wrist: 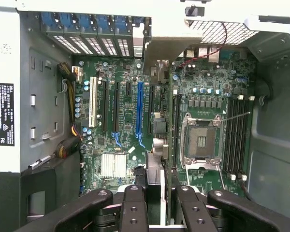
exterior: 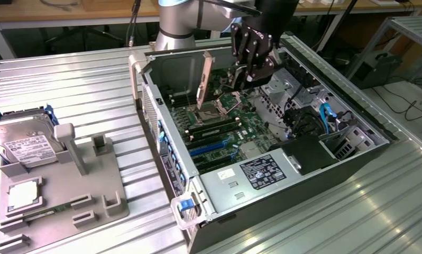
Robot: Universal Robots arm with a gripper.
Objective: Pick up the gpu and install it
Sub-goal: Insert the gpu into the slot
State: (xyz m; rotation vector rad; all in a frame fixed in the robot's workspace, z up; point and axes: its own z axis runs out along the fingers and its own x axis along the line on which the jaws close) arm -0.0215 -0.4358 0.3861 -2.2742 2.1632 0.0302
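gpu [exterior: 204,79] hangs on edge over the open computer case [exterior: 289,211], pinched at one end by the gripper [exterior: 244,79]. Its pale metal bracket [exterior: 206,66] is at the opposite end, towards the exterior view's left, close to the case's rear wall. The long axis therefore runs straight out from the fingers to that wall.

In the wrist view the gpu [wrist: 170,130] shows as a thin dark line, edge on. It starts between the two fingers [wrist: 134,203] and runs away from them to the bracket [wrist: 166,48], which sits by the row of blue-tabbed slot covers [wrist: 94,24]. That line lies parallel to the expansion slots on the motherboard [wrist: 121,140]. It appears between the long blue slot [wrist: 139,106] and the CPU socket [wrist: 201,140], nearer the socket. The card seems to be raised above the board and not seated in any slot, though its height above the board cannot be judged from these angles.

The gripper [wrist: 158,193] is closed most of the way, leaving only a narrow gap, and the card's near end fills that gap. The grip looks firm and square, with the card upright rather than leaning.

A hard drive [exterior: 20,140] sits well apart on a grey fixture at the exterior view's left.
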